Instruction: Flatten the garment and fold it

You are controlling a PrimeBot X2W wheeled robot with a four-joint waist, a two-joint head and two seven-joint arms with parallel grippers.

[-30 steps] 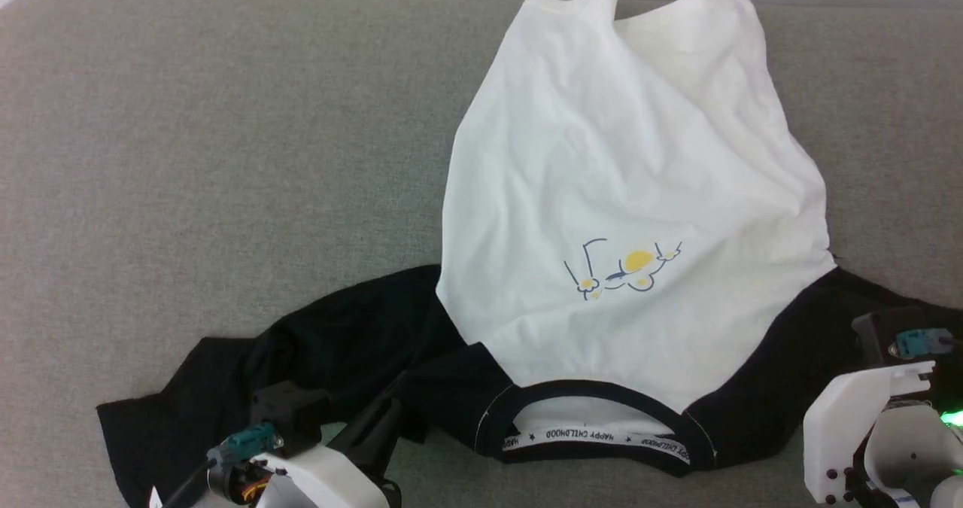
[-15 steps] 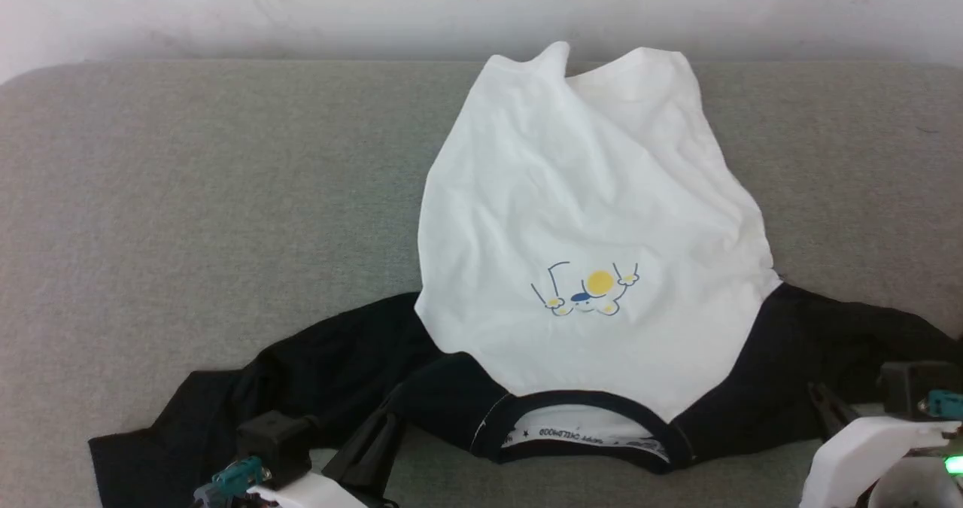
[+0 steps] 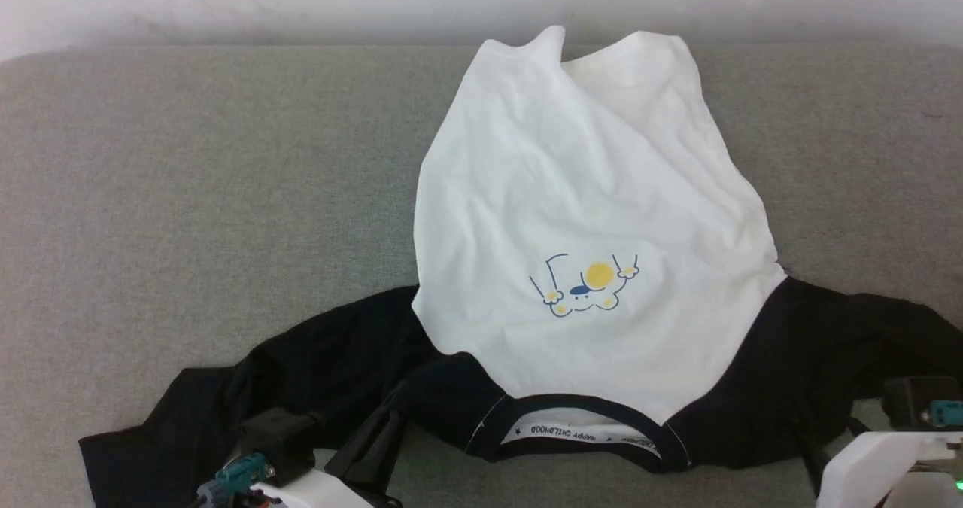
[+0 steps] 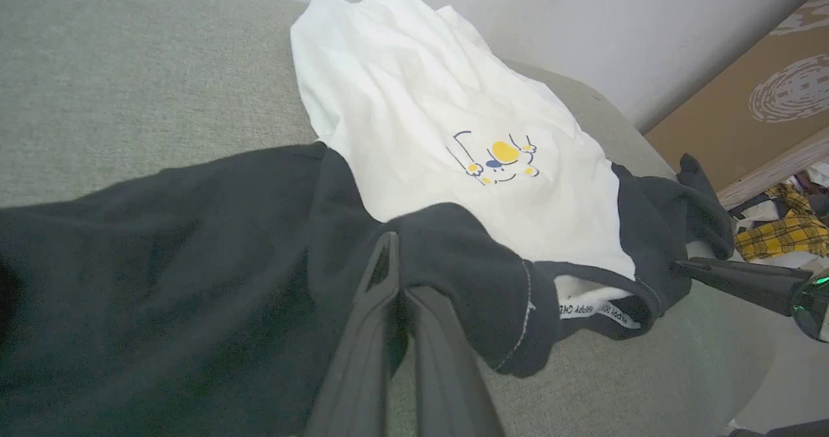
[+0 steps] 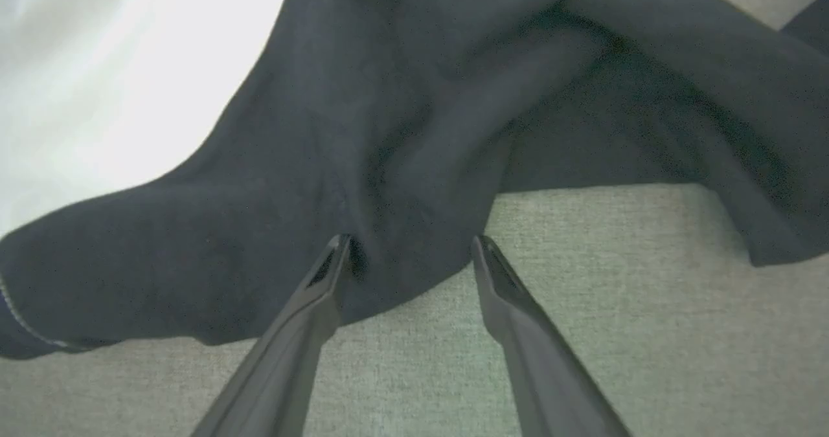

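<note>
Garment (image 3: pixel 594 192) lies spread but rumpled, nothing folded yet; my left claw (image 4: pixel 396 265) pinches its black shoulder, right claw (image 5: pixel 411 243) gapes wide.

A wide grey cloth-covered cushion (image 3: pixel 188 192) carried everything, and its far edge met a pale wall (image 3: pixel 301 4). One T-shirt (image 3: pixel 587 177) lay on it, chest up, right of the middle in the head view. Its black neckband (image 3: pixel 587 404) lay toward the near edge and its rumpled white hem (image 3: pixel 602 45) at the far edge. A small yellow-and-blue drawing (image 3: pixel 585 286) faced upward. One black sleeve (image 3: pixel 286 372) sprawled in creases to the left; the other sleeve (image 3: pixel 835 342) lay bunched to the right.
</note>
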